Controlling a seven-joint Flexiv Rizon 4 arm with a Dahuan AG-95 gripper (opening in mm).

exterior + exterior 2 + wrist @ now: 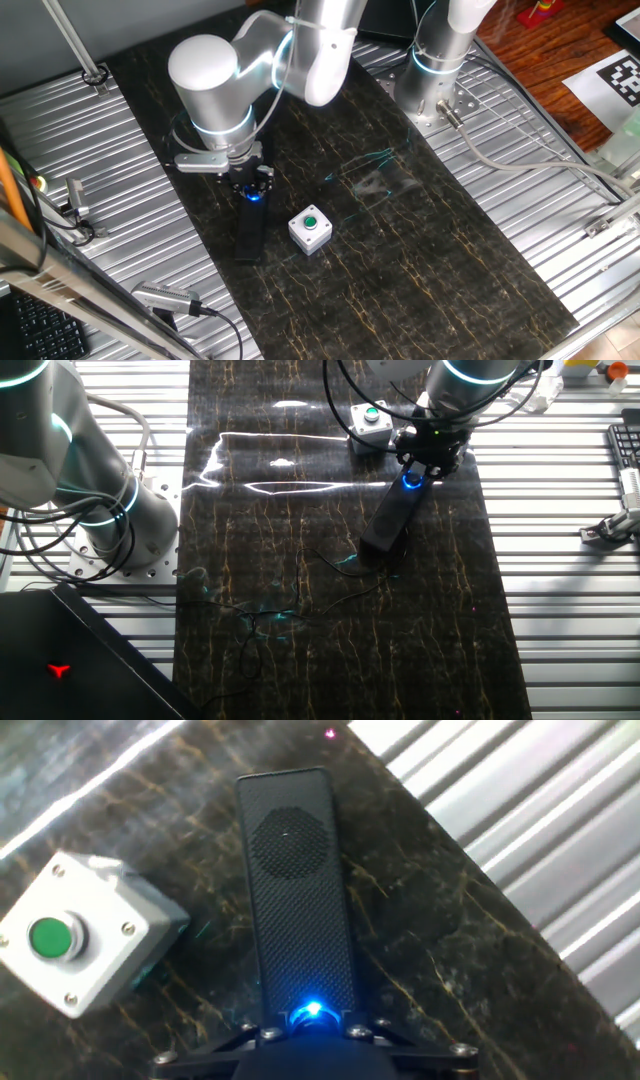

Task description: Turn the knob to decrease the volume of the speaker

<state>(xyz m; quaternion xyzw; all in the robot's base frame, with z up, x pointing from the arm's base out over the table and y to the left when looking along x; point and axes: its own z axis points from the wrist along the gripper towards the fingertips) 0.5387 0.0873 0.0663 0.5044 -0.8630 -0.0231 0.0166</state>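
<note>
Glowing blue, the knob (411, 481) sits directly beneath the hand (428, 463).

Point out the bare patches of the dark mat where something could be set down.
Bare mat lies beyond the speaker toward the near edge in the other fixed view, and across the wide stretch between the button box and the arm base. It is crowded where the gripper sits over the knob, beside the box.

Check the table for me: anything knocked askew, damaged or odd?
Nothing stands out. The long black speaker bar lies flat on the dark marbled mat, the white box with a green button sits upright beside it, and the claw is over the blue-lit knob.
</note>
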